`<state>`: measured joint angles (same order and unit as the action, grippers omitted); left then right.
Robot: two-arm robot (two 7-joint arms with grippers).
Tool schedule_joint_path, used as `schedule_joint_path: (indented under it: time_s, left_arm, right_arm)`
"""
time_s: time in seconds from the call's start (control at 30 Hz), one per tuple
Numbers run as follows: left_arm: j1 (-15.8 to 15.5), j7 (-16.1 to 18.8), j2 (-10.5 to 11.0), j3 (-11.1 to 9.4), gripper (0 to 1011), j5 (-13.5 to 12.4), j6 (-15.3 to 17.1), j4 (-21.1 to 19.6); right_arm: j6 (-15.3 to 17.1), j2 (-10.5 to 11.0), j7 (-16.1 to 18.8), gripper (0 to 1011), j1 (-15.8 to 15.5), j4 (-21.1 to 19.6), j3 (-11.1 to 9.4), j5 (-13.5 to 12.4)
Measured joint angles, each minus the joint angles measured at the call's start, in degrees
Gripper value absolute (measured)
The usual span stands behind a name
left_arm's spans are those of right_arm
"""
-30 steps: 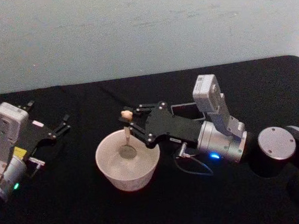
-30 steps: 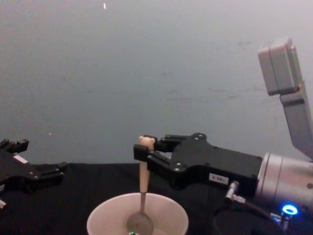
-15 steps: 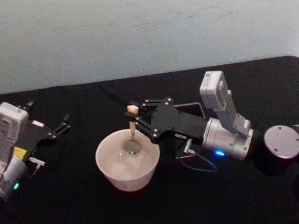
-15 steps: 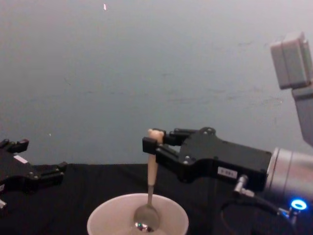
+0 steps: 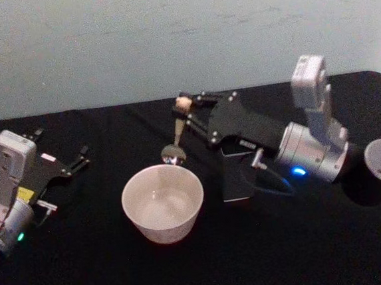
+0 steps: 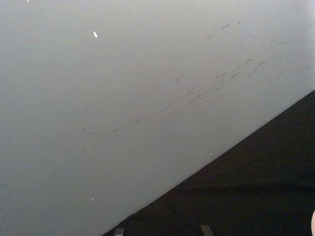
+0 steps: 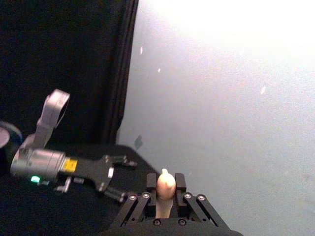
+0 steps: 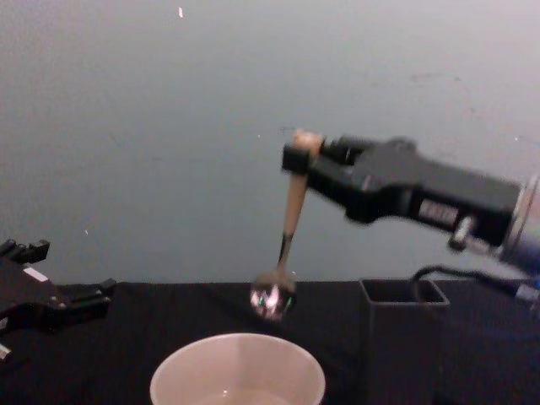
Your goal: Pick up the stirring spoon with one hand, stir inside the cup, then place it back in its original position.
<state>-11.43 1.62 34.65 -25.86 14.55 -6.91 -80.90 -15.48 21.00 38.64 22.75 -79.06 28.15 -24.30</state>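
My right gripper is shut on the top of the stirring spoon, which hangs tilted in the air with its shiny bowl just above and behind the far rim of the cup. In the chest view the right gripper holds the beige handle high over the cream cup. The dark grey holder stands right of the cup, under the right arm, its square mouth open. The bear-head tip sticks out between the right fingers. My left gripper rests open at the far left.
A black cloth covers the table, with a pale wall behind. The right arm's cable loops beside the holder. The left arm's body lies at the left edge.
The right gripper has lifted the spoon out of the cup and swung up, back and to the right. The holder, hidden behind the arm before, now shows. The left arm has not moved.
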Motion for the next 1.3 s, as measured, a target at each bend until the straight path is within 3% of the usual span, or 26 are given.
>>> schedule_joint_path:
  time_s: [0.53,1.0,1.3]
  left_arm:
    - [0.0,0.0,0.0,0.0,1001,0.0,0.0,0.0]
    - [0.0,0.0,0.0,0.0,1001,0.0,0.0,0.0]
    - [0.0,0.0,0.0,0.0,1001,0.0,0.0,0.0]
  right_arm:
    - [-0.11,5.36,-0.7,214,-2.17,-7.66,-5.66,-4.41]
    - [0.44,9.4,-1.68,214,-5.69,-10.0,-8.31,-4.28]
    - [1.09,10.17,-2.18,214,-6.99,-10.6,-9.01,-3.93]
